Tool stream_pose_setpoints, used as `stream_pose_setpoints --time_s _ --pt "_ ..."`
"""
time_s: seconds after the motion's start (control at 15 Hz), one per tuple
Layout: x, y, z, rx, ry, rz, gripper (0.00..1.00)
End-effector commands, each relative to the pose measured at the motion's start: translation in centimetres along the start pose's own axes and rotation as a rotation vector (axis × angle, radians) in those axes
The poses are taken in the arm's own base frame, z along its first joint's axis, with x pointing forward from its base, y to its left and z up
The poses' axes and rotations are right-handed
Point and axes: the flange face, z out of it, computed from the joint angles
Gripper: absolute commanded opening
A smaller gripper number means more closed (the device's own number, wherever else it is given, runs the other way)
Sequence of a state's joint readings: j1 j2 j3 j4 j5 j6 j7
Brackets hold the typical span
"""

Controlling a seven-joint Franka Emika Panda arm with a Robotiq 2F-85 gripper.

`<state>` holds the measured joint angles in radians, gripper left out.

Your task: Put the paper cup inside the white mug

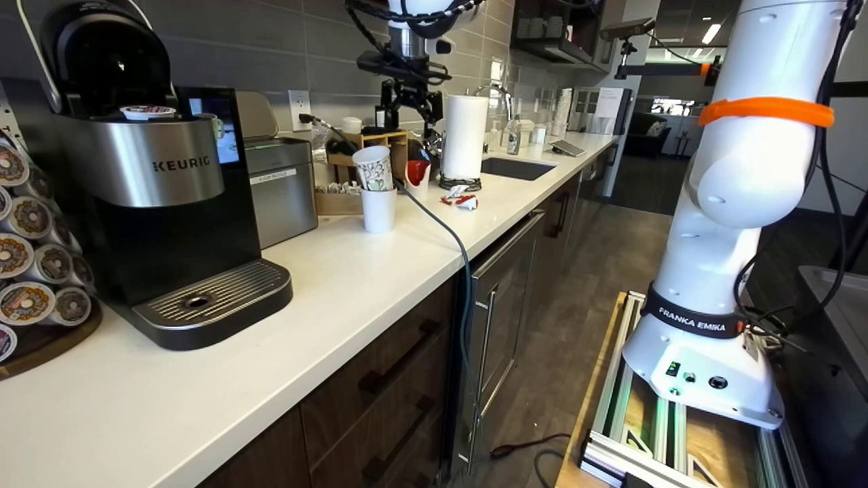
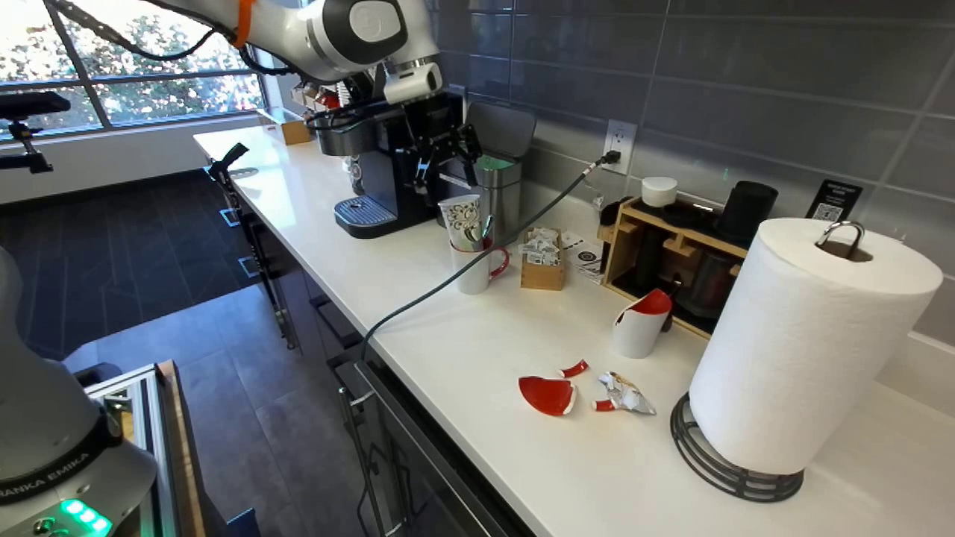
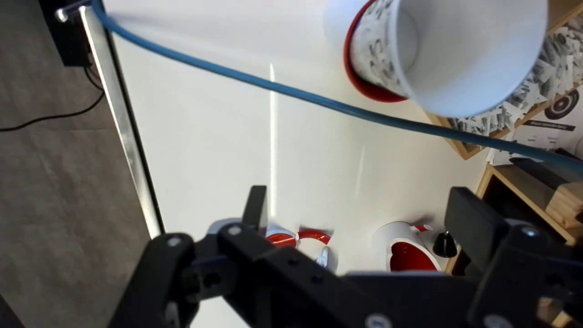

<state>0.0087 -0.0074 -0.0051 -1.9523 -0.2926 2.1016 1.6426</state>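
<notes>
Gripper (image 3: 357, 209), black, gapes empty; patterned paper cup (image 3: 448, 57), tilted in white ceramic mug (image 1: 378, 212), wrist-view 1–2 o'clock, cd topple if bumped.

- In an exterior view I face along the counter (image 1: 352, 278), coffee maker (image 1: 156, 234) near.
- In an exterior view I face back, paper-towel roll (image 2: 806, 350) near.
- Wrist view: down on that counter.

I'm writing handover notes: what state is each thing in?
paper cup: tilted, partly inside the white mug
white mug: upright, occupied
gripper: open, empty
coffee maker: top open, pod showing
steel bin: lid raised
cord: plugged in
broken mug: upright, jagged rim
red shards: lying loose
</notes>
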Motion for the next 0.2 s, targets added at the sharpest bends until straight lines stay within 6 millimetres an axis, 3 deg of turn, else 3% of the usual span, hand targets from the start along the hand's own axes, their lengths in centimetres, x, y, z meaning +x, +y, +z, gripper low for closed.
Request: stream_pose_setpoints --time_s 0.0,0.07,0.13 --pt "3.4 3.3 -0.7 -0.069 0.011 -0.192 1.00" --pt "4.2 4.1 -0.7 -0.072 0.016 -0.251 1.00" --pt "3.3 2.0 -0.8 -0.051 0.010 -0.162 1.00"
